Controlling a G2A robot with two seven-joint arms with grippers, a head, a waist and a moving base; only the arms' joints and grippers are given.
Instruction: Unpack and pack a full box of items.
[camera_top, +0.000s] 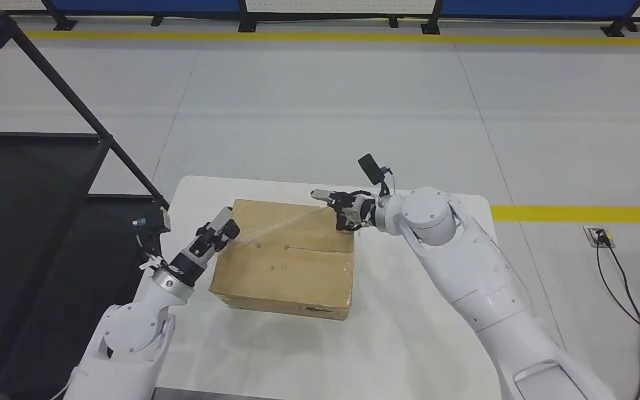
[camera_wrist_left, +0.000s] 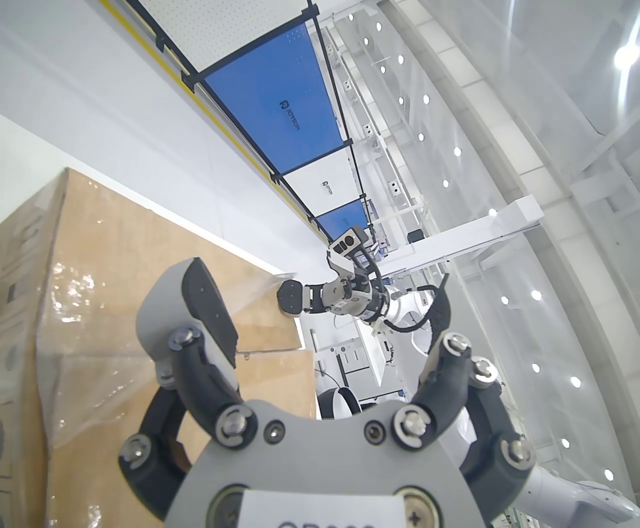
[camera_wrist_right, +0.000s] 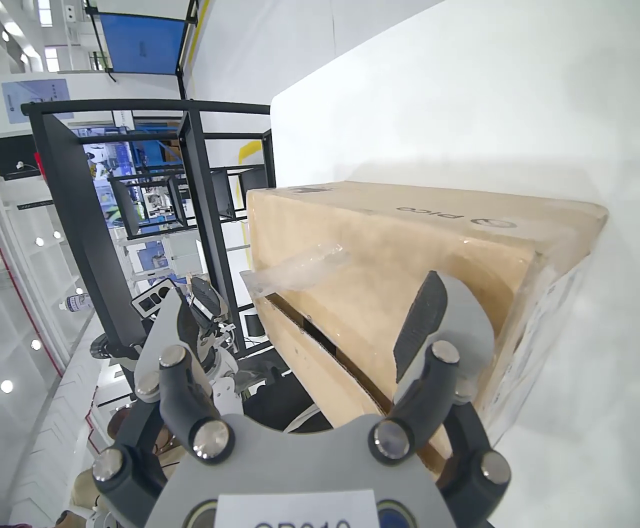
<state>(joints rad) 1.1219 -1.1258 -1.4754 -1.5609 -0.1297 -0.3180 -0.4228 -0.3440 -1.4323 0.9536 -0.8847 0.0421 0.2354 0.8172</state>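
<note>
A brown cardboard box (camera_top: 285, 262) lies flat on the white table (camera_top: 420, 340), its top flaps down. Clear tape (camera_wrist_right: 300, 272) along the top seam has come loose and sticks up at the box's end, and the seam gapes a little there. My left gripper (camera_top: 221, 231) sits at the box's left edge, open, one finger (camera_wrist_left: 210, 310) over the box top (camera_wrist_left: 125, 280) and nothing between the fingers. My right gripper (camera_top: 335, 198) hovers at the far right corner of the box, open and empty, with one finger (camera_wrist_right: 425, 320) above the top flap (camera_wrist_right: 400, 260).
A black metal frame (camera_top: 100, 150) stands off the table's left side. Bare table surface lies in front of the box and to its right. A yellow floor line (camera_top: 565, 212) runs beyond the table's right edge.
</note>
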